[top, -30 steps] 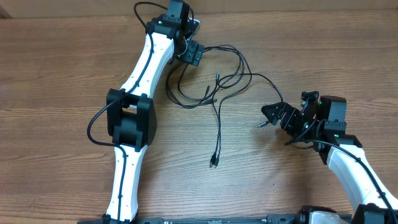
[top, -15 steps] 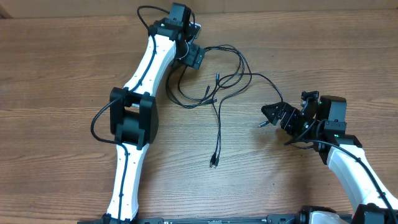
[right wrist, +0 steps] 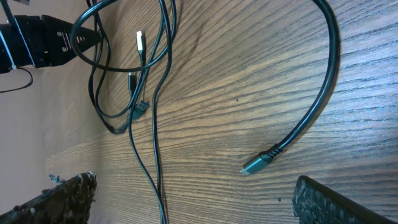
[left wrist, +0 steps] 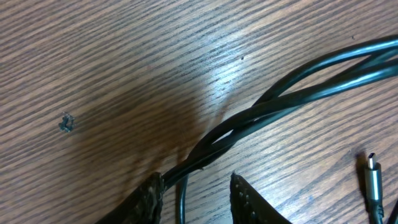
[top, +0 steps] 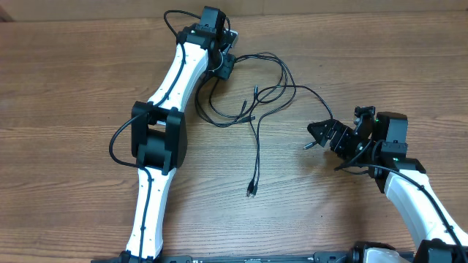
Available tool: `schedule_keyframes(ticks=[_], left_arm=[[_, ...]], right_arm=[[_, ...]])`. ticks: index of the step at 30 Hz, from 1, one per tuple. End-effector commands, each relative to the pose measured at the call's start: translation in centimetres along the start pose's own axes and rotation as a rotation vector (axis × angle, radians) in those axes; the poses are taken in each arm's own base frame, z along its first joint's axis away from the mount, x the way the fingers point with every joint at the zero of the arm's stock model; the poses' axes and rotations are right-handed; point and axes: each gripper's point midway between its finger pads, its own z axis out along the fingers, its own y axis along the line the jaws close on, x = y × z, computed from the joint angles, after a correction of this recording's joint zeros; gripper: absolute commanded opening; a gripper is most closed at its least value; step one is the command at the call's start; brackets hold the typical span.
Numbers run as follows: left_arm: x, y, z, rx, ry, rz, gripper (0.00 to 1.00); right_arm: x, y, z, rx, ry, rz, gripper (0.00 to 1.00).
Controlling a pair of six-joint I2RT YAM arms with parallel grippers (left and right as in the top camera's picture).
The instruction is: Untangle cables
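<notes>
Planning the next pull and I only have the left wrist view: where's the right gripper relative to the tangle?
Observer: The right gripper sits off to the right of the tangled cables, jaws open and empty.
Operator: Any loose end near it?
Observer: Yes, a plug lies just ahead of it, on a strand arcing back to the tangle.
Operator: Other free ends?
Observer: A second plug ends a long strand running toward the robot's base, clear of the loops.

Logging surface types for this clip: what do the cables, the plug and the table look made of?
Cables: smooth, slightly glossy black rubber or plastic sheath. Plug: dark ribbed plastic body, silvery tip, likely metal. Table: wood grain, possibly laminate, with sheen.
</notes>
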Motion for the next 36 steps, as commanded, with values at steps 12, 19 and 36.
schedule_keyframes(ticks=[12,19,36], left_arm=[[-0.2,-0.6,0.6,0.017,-0.010,0.018,0.59],[-0.4,-0.6,0.7,0.016,-0.018,0.019,0.64],[0.4,-0.6,2.0,0.025,0.005,0.024,0.45]], right_arm=[[-0.7,0.5,-0.3,-0.003,-0.024,-0.017,1.00],[-0.8,0.6,-0.3,-0.005,-0.026,-0.019,1.00],[-0.8,0.6,-0.3,-0.006,-0.029,-0.021,1.00]])
